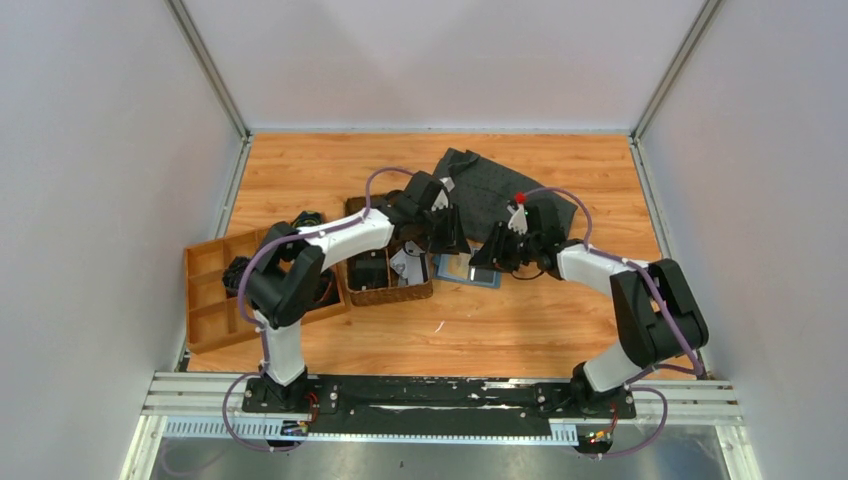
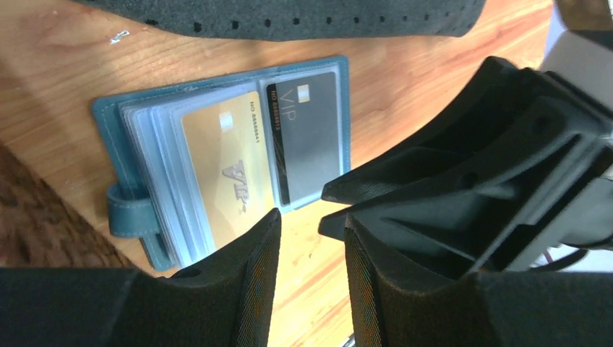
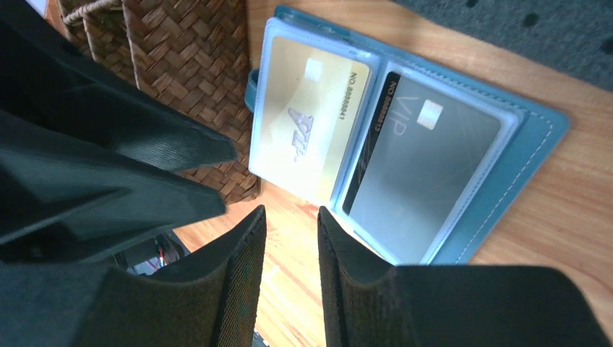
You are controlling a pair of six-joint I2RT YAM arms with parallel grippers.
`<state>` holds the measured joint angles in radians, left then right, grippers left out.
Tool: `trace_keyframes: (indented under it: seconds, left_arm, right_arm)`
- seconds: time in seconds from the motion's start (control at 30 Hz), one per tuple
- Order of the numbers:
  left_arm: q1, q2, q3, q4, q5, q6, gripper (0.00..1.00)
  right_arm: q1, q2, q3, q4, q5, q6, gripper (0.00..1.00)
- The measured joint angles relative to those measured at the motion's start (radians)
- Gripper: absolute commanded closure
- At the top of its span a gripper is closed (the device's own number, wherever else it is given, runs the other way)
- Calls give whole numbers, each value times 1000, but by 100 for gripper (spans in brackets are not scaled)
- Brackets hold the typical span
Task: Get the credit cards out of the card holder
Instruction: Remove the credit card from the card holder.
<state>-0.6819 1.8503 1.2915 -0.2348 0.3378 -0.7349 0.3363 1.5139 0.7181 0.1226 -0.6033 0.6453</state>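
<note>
Card holder [image 2: 108,119] lay open, gold card [image 2: 220,166] and grey card [image 2: 307,137] sleeved; left claw [image 2: 312,220] and right claw [image 3: 290,213] hung released, empty.

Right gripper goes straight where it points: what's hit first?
Probably the open card holder, by the gold card; the right gripper points there, open. Depth is unclear, so the table might come first.

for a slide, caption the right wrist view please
Open teal card holder beside a woven basket, gold card and grey VIP card in its sleeves, right tool open above.
</note>
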Motion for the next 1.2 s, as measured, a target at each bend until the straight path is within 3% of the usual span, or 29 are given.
trace_keyframes:
  seconds: [0.2, 0.4, 0.77, 1.07, 1.2]
  left_arm:
    - [0, 102, -2, 29, 19, -19, 60]
    - [2, 124, -2, 21, -2, -29, 60]
    - [5, 124, -2, 19, -14, -37, 60]
    - [5, 124, -2, 19, -13, -37, 60]
    - [6, 124, -2, 19, -13, -37, 60]
  right_arm:
    - [-13, 55, -1, 36, -8, 40, 68]
    - [-23, 114, -1, 93, -28, 82, 76]
    - [-29, 197, -1, 187, -40, 140, 64]
    - [-29, 237, -1, 238, -52, 164, 66]
    - [-29, 257, -1, 273, -71, 185, 71]
